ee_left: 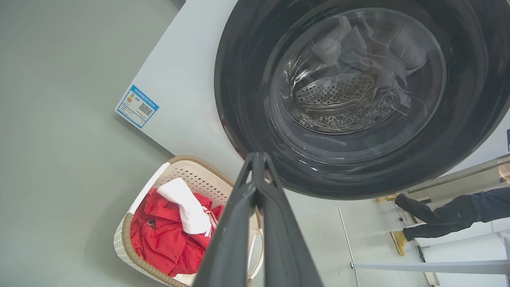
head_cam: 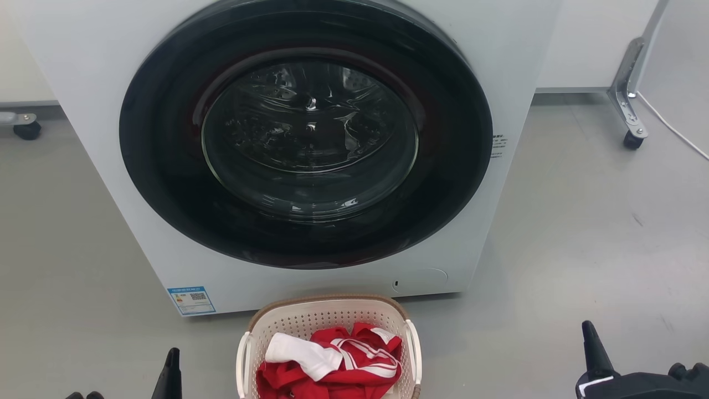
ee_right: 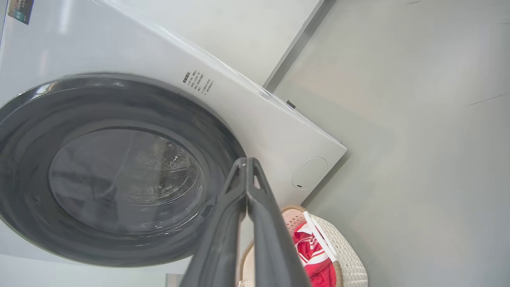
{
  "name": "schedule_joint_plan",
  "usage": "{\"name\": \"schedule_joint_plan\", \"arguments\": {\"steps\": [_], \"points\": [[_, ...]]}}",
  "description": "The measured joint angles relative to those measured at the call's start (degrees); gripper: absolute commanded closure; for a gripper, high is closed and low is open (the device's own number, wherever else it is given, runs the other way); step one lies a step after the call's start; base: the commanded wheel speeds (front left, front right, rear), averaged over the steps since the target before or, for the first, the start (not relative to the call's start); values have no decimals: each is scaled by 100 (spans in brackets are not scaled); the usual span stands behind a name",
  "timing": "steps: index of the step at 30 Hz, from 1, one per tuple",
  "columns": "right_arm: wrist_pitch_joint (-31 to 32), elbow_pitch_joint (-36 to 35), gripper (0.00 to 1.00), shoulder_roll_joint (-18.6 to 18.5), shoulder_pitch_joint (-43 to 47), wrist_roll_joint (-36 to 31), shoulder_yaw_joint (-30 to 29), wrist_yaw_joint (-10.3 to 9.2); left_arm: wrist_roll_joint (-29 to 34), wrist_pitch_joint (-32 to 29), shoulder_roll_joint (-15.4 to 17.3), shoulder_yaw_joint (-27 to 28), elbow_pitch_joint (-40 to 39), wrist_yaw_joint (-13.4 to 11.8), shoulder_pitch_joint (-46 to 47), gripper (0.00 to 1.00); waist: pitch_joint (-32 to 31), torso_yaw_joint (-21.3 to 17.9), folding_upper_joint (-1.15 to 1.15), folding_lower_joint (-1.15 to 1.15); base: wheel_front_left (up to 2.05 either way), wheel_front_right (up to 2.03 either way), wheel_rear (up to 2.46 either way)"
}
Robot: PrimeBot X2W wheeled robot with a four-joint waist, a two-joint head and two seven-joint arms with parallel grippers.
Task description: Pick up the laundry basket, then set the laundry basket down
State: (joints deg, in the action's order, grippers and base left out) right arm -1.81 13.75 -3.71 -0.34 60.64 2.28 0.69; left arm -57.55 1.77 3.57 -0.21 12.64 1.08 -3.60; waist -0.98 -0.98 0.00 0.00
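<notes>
The laundry basket (head_cam: pixel 316 313) stands on the grey floor just in front of the washer, at the bottom middle of the head view. It is cream, perforated, with a brown rim and white side handles, and holds red and white clothes (head_cam: pixel 338 360). My left gripper (head_cam: pixel 173 360) is low at the basket's left, apart from it; my right gripper (head_cam: pixel 590 339) is far off to its right. In the left wrist view the left gripper (ee_left: pixel 258 159) is shut, tips touching, with the basket (ee_left: pixel 187 175) below it. The right gripper (ee_right: pixel 247 164) is shut too, the basket (ee_right: pixel 346 259) beside it.
A white front-loading washer (head_cam: pixel 111 83) with a big dark round door (head_cam: pixel 306 133) stands right behind the basket. A wheeled metal frame leg (head_cam: pixel 631 105) and a white cable lie at the back right. A person's legs (ee_left: pixel 438 217) show beyond the washer.
</notes>
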Motion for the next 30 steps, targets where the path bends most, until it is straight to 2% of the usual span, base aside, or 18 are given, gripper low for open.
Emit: {"name": "schedule_joint_plan", "arguments": {"steps": [15, 18, 30], "points": [[302, 134, 100, 47, -161, 1148, -365, 232, -1223, -308, -26, 196, 166, 204, 252, 100, 40, 36, 0, 0, 0, 0, 0], [430, 171, 100, 68, -236, 1599, -512, 307, -1755, -441, -45, 292, 219, 303, 427, 100, 56, 51, 0, 0, 0, 0, 0], [679, 280, 100, 97, -387, 2487, -798, 503, -2732, -675, -75, 436, 352, 481, 671, 100, 88, 80, 0, 0, 0, 0, 0]]}}
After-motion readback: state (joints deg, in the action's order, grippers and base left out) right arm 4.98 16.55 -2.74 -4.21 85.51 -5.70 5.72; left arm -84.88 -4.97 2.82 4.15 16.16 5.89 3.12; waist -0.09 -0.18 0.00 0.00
